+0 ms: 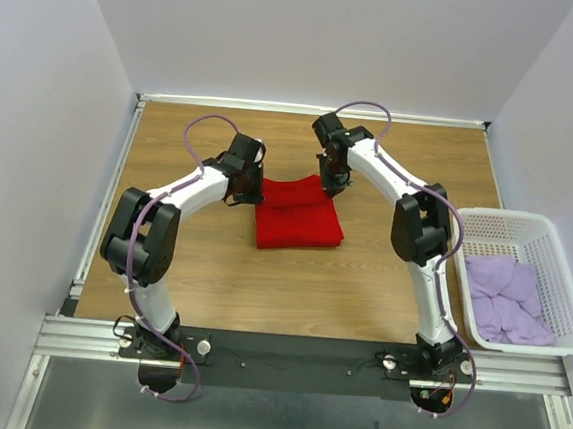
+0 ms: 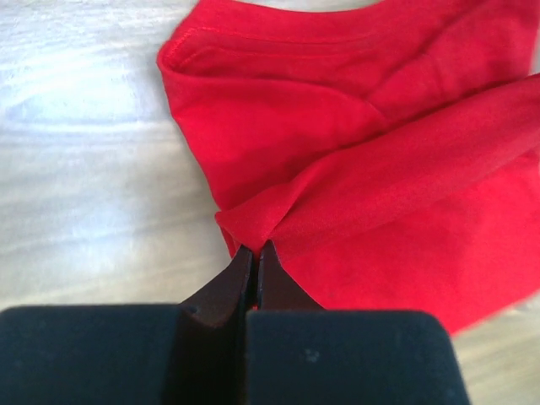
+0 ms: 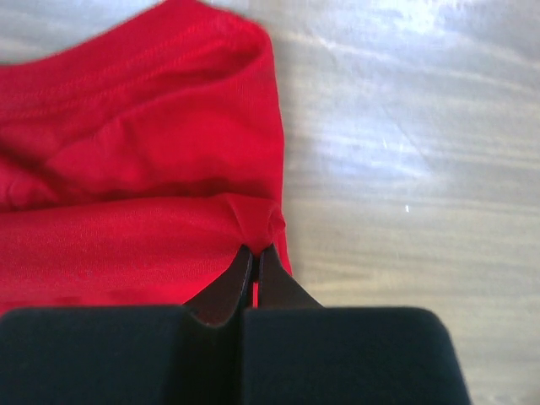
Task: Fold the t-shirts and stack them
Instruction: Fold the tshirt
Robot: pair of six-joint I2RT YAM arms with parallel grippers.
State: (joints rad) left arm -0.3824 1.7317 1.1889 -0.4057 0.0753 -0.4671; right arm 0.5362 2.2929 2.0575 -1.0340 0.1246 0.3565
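A bright red t-shirt [image 1: 298, 216] lies partly folded in the middle of the wooden table. My left gripper [image 1: 252, 183] is at its far left corner, shut on a pinched fold of the red t-shirt [image 2: 354, 169]; the tips [image 2: 255, 251] bite the cloth edge. At the far right corner my right gripper [image 1: 333, 184] is likewise shut on the red t-shirt [image 3: 126, 169], with the tips [image 3: 256, 251] closed on a small pucker of cloth. Pale lilac t-shirts [image 1: 505, 299] lie crumpled in the basket at the right.
A white plastic lattice basket [image 1: 558, 268] stands at the table's right edge, beside the right arm. White walls close in the table on three sides. Bare wood [image 1: 289, 295] lies between the red shirt and the arm bases.
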